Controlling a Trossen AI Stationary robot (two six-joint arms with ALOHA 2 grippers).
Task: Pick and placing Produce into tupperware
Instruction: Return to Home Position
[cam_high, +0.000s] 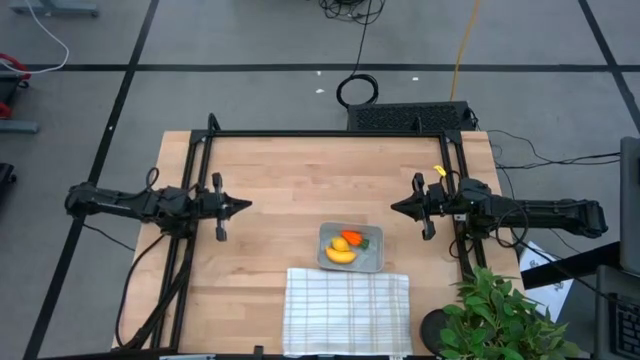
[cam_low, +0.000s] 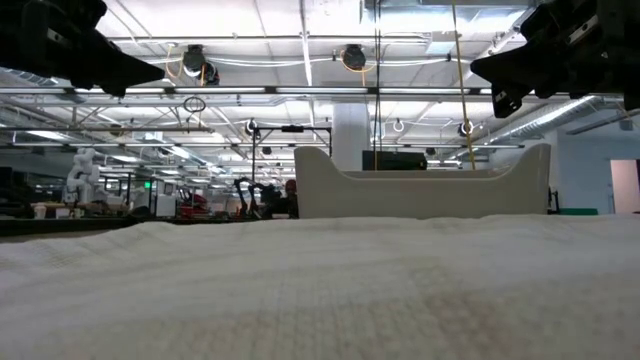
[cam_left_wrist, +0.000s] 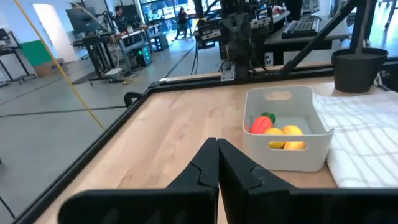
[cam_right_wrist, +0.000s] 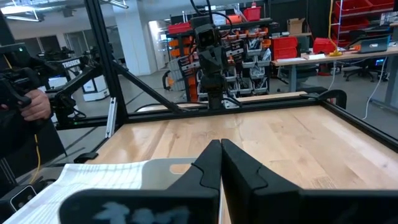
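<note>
Left gripper (cam_high: 244, 205) hung above the left side of the table (cam_high: 300, 165), fingers pressed together with nothing between them. My left wrist view showed the tips meeting. Right gripper (cam_high: 396, 207) hung above the right side in a mirrored pose, fingers also pressed together and empty. The two pointed at each other, well apart. I found the tupperware (cam_high: 372, 263) on the table between them, closer to the right arm, right against one edge of the white checked cloth (cam_high: 347, 310). All the produce sat inside it, packed close: carrot (cam_high: 354, 238), lemon (cam_high: 340, 244), banana (cam_high: 342, 257). Neither gripper was near the container. A potted plant (cam_high: 500, 310) stood by the table's corner on the right arm's side.
</note>
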